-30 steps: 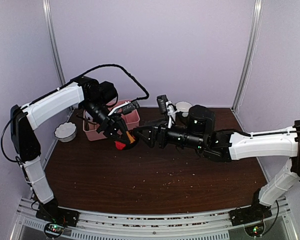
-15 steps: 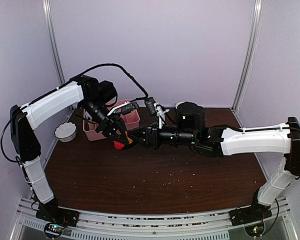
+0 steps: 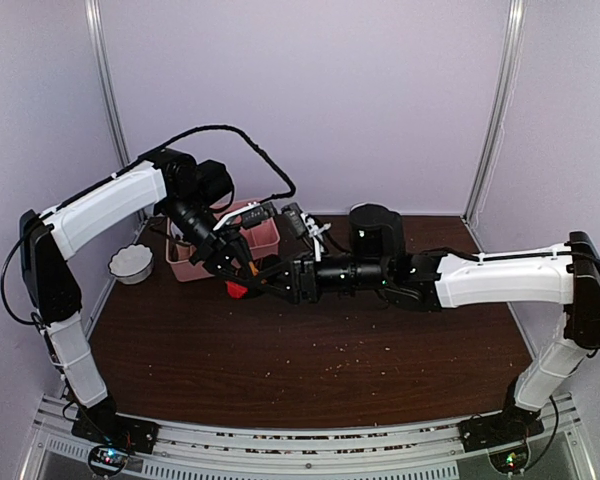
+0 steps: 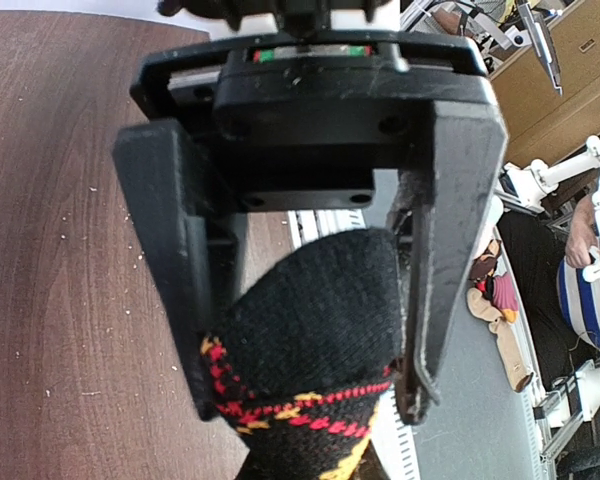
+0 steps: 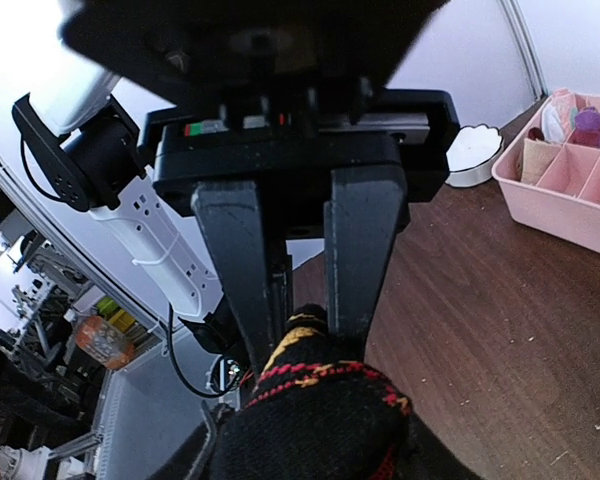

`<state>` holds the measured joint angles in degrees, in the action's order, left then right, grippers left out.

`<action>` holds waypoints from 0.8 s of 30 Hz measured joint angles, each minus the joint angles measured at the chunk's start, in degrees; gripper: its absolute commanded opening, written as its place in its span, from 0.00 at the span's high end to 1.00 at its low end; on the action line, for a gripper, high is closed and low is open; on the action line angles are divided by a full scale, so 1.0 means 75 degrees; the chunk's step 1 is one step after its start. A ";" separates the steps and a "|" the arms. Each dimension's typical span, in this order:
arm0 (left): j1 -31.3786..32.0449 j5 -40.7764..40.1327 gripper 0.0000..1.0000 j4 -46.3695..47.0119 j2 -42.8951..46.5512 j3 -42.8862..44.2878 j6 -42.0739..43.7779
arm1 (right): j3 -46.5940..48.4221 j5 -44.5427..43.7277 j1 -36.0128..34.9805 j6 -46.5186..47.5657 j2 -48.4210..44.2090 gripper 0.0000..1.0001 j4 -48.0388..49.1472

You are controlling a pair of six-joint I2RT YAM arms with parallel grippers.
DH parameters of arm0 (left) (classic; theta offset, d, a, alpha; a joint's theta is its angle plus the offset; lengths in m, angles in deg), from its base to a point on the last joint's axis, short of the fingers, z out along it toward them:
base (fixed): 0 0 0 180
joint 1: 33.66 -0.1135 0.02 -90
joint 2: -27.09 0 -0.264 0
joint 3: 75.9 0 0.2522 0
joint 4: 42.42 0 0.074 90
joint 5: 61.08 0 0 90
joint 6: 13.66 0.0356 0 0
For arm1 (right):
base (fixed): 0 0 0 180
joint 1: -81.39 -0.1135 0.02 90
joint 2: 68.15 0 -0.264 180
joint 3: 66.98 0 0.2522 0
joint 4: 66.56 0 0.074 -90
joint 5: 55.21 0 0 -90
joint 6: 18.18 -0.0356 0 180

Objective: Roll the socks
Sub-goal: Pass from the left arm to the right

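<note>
A black sock with red, orange and yellow argyle is held above the table just in front of the pink tray. My left gripper is shut on it; in the left wrist view the sock fills the gap between the fingers of the left gripper. My right gripper meets it from the right and is closing on the same sock, its tip between the fingers of the right gripper. No pink sock shows outside the tray.
A pink compartment tray stands at the back left, behind the left gripper, also in the right wrist view. A white bowl sits left of it. Crumbs dot the brown table.
My right arm has moved left, bringing its gripper up against the left gripper and onto the sock. The left arm has barely moved.
</note>
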<state>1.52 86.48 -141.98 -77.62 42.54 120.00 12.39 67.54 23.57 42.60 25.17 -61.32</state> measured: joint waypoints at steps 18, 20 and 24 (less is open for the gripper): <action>0.0003 0.0017 1.00 -0.0160 -0.0020 0.0000 0.0341 | -0.0047 0.0431 0.0227 -0.0516 0.0108 0.67 0.0469; 0.0009 0.0017 1.00 -0.0166 -0.0032 0.0003 0.0341 | -0.0047 0.0443 0.0230 -0.0539 0.0108 0.85 0.0469; 0.0000 -0.0038 0.74 -0.0227 -0.0058 0.0003 0.0350 | -0.0047 0.0560 0.0251 -0.0656 0.0119 1.00 0.0516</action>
<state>1.52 86.19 -143.69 -78.05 42.57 122.62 12.04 71.74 25.45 37.69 26.07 -57.45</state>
